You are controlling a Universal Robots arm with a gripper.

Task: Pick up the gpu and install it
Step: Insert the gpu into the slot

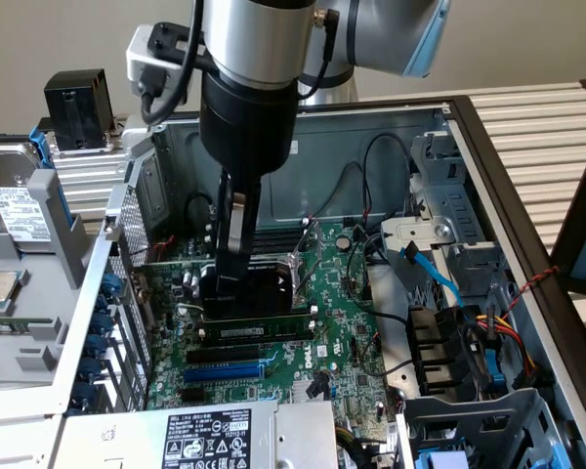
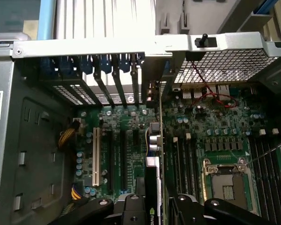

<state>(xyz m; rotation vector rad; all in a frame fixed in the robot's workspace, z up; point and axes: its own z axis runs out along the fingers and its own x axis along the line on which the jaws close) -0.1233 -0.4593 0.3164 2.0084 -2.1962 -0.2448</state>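
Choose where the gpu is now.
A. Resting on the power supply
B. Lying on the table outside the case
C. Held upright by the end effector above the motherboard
C: the end effector grips the gpu on edge inside the case, over the motherboard.

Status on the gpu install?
Hand shut on graphics card. Card upright, edge down over motherboard slots. Red wire nearby, apart from the card.

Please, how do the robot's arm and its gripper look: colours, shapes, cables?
The arm is a silver metal cylinder with a light blue cap. A pale bracket with black cables sits on its side. The gripper is black, round above, with slim black fingers joined by silver bolts.
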